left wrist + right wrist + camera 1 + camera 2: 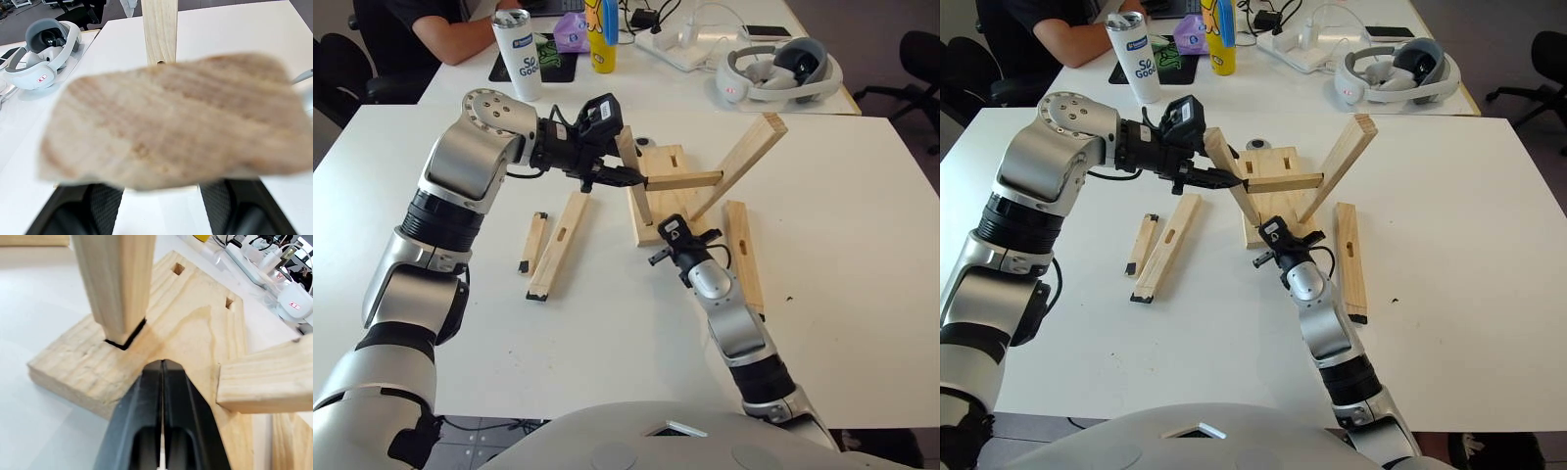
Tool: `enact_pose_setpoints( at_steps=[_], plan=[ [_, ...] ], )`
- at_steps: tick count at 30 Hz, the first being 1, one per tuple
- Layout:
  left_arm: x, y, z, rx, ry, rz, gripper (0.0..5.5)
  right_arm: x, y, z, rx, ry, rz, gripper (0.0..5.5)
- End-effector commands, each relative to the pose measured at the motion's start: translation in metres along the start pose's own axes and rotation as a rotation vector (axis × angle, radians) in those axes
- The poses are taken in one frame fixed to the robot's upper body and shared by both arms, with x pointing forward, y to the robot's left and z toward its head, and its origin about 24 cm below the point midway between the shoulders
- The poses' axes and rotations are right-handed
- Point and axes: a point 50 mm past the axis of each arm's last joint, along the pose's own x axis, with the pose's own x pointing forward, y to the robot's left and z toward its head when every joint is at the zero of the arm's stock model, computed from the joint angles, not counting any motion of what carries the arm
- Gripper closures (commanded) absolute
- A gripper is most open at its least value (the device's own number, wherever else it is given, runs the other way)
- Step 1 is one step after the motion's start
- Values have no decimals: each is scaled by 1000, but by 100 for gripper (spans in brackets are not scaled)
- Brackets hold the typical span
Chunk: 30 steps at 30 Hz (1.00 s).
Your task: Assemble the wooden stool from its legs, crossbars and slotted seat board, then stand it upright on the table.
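Observation:
The slotted seat board (662, 157) lies flat on the white table. One leg (636, 186) stands in a slot near its front left corner (117, 279), and a second leg (744, 162) leans up to the right. My left gripper (619, 177) is shut on the standing left leg, where a crossbar (685, 180) spans level between the two legs; the leg's blurred top end shows close up (166, 122). My right gripper (161, 369) is shut and holds nothing, its tips at the board's near edge (671, 235). A loose leg (744, 257) lies on the right, another (558, 245) and a short crossbar (536, 241) on the left.
At the back a second table carries a white tumbler (519, 54), a yellow bottle (600, 39), a headset (778, 69) and cables, with a person seated at the far left. Bare tabletop stretches along the front and the right side.

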Motion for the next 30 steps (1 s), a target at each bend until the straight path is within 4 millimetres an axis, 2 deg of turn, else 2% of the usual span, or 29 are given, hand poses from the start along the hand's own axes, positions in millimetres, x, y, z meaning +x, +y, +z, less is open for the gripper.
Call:
enact_pose_setpoints(
  at_steps=[1, 5, 12, 18, 25, 30],
  plan=[
    [18, -16, -39, -145, 105, -87, 343, -6, -11, -20, 14, 92, -26, 550],
    [19, -15, -37, -143, 100, -86, 343, -5, 5, -34, -4, 177, 87, 550],
    [31, -19, -32, -147, 72, -106, 343, -13, 34, -44, -37, 272, 304, 550],
    [37, -22, -26, -145, 57, -115, 343, -20, 41, -51, -28, 323, 383, 550],
    [43, -23, -25, -146, 42, -113, 343, -23, 48, -50, -21, 333, 426, 550],
    [29, -18, -28, -150, -65, -11, 343, -21, 45, -52, -24, 341, 415, 550]
  ],
)
